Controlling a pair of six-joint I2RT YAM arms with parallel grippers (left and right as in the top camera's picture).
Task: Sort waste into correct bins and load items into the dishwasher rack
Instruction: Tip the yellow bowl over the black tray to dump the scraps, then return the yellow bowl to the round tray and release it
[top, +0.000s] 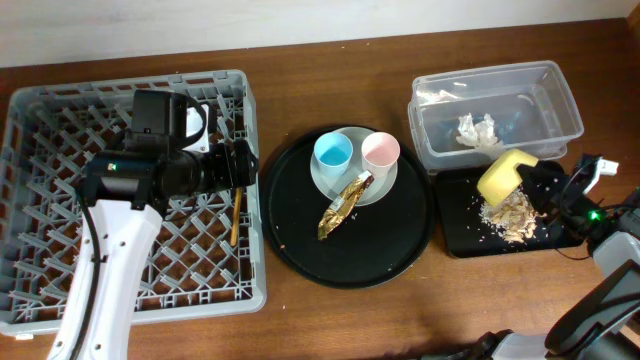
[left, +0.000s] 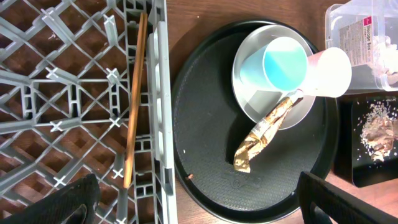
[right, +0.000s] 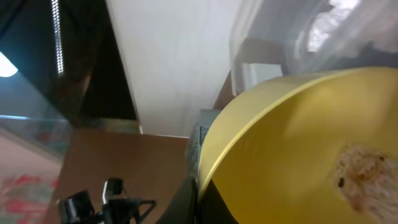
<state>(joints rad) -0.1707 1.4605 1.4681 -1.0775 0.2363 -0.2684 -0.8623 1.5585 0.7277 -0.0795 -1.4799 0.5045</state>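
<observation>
My right gripper is shut on the tilted yellow bowl, holding it over the shallow black tray, where food scraps lie. The bowl fills the lower right of the right wrist view. The clear tub holds the white napkin. My left gripper is open and empty at the right wall of the grey rack. Chopsticks lie in the rack beside that wall. The grey plate carries the blue cup, the pink cup and one end of the gold wrapper.
The plate sits on a large round black tray between the rack and the two bins. The clear tub stands right behind the shallow black tray. Brown tabletop shows in front of the round tray.
</observation>
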